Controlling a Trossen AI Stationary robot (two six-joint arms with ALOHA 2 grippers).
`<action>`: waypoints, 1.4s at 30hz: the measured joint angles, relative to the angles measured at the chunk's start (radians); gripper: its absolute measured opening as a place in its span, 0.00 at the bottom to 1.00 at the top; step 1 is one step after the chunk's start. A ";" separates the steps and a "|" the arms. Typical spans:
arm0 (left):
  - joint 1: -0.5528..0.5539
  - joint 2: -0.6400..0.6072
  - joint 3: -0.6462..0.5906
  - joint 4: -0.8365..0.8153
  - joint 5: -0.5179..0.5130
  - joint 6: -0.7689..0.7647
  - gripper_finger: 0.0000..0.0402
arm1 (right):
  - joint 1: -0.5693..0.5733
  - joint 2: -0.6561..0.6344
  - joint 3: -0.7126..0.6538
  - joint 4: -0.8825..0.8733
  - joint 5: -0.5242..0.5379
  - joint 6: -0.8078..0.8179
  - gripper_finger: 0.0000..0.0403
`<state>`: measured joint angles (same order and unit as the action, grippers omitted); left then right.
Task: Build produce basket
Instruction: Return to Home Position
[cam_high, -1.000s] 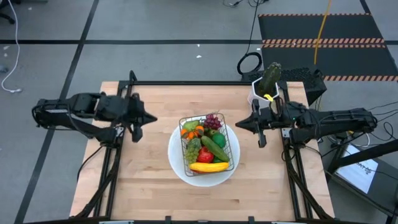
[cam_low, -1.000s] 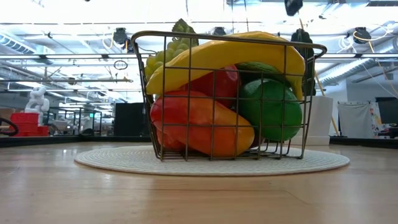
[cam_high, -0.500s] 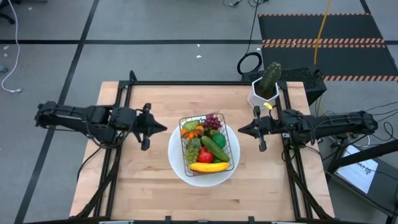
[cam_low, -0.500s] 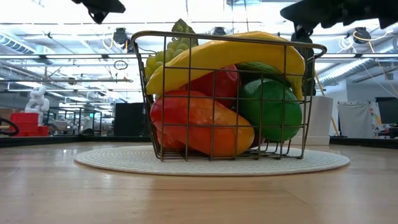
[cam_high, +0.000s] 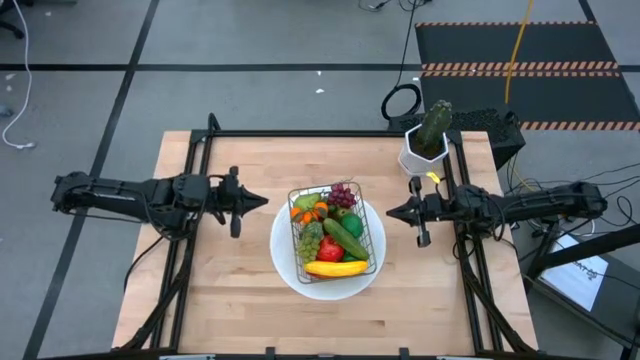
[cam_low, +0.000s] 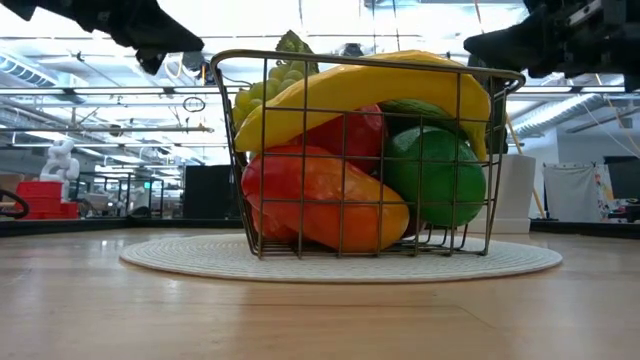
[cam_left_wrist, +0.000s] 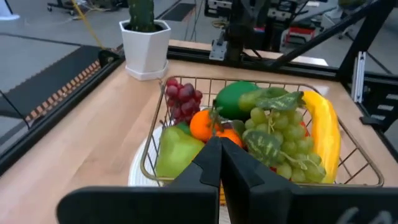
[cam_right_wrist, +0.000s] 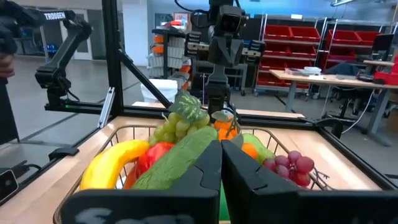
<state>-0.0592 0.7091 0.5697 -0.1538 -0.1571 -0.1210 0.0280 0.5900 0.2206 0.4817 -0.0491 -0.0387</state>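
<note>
The dark wire basket (cam_high: 334, 238) stands on a round white plate (cam_high: 290, 262) at the table's middle. It is filled with produce: a yellow banana (cam_high: 335, 268), a cucumber (cam_high: 344, 238), purple grapes (cam_high: 343, 192), green grapes (cam_left_wrist: 280, 143), a lime (cam_low: 435, 177) and an orange pepper (cam_low: 330, 205). My left gripper (cam_high: 262, 202) hangs shut to the left of the basket, above the table, pointing at it. My right gripper (cam_high: 391, 211) hangs shut to its right, likewise pointing at it. Neither touches anything.
A white pot with a green cactus (cam_high: 427, 140) stands at the table's far right corner, just behind my right arm. Bare wood (cam_high: 240, 300) lies in front of and behind the plate. Black frame rails run along the table's left and right edges.
Both arms have sunk lower over the table's sides. Both grippers have stayed shut beside the basket; the left one has reached a little nearer to it. Basket and produce have not moved.
</note>
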 joint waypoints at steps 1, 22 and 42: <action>0.000 -0.009 -0.009 0.001 0.000 -0.011 0.01 | 0.000 -0.006 -0.007 0.001 0.000 0.000 0.00; 0.000 -0.062 -0.049 0.001 -0.007 -0.024 0.01 | -0.001 -0.308 -0.048 -0.134 0.050 -0.095 0.00; 0.000 -0.065 -0.049 0.013 -0.003 -0.049 0.01 | -0.001 -0.507 -0.179 -0.188 0.077 -0.023 0.00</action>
<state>-0.0593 0.6445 0.5205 -0.1407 -0.1596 -0.1703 0.0269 0.0829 0.0413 0.2936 0.0278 -0.0620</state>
